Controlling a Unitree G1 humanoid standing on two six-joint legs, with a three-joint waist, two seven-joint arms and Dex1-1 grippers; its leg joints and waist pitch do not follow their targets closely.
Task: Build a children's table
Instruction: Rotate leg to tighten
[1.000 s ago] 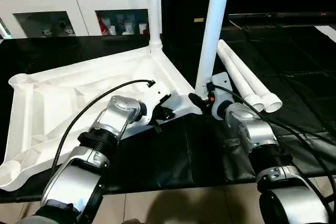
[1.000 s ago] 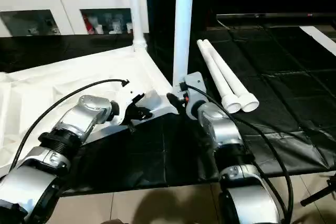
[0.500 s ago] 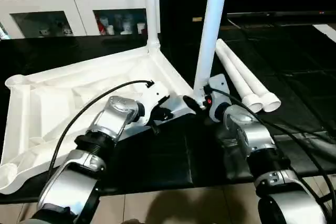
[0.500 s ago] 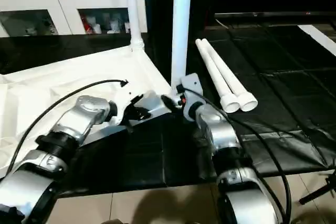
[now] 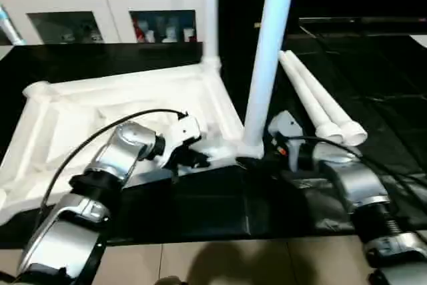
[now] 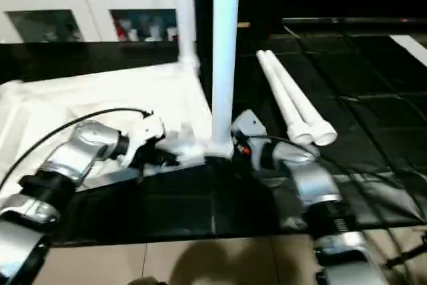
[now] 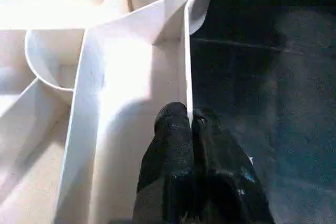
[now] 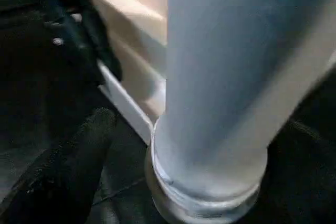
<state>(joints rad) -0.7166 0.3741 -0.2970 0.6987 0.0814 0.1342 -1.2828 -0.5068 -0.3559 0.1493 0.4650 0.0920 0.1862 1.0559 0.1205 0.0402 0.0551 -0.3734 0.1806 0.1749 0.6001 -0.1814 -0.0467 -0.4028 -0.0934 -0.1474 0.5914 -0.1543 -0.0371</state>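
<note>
table top (image 5: 120, 98), left gripper (image 7: 190, 129) pinching rim

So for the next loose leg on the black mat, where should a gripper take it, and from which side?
Probably mid-shaft, from above. The two loose legs lie flat side by side on the black mat, touching, so fingers would straddle the outer one across its round shaft, one finger on its free right side. The flared socket ends point toward the robot; gripping there looks less secure.
</note>
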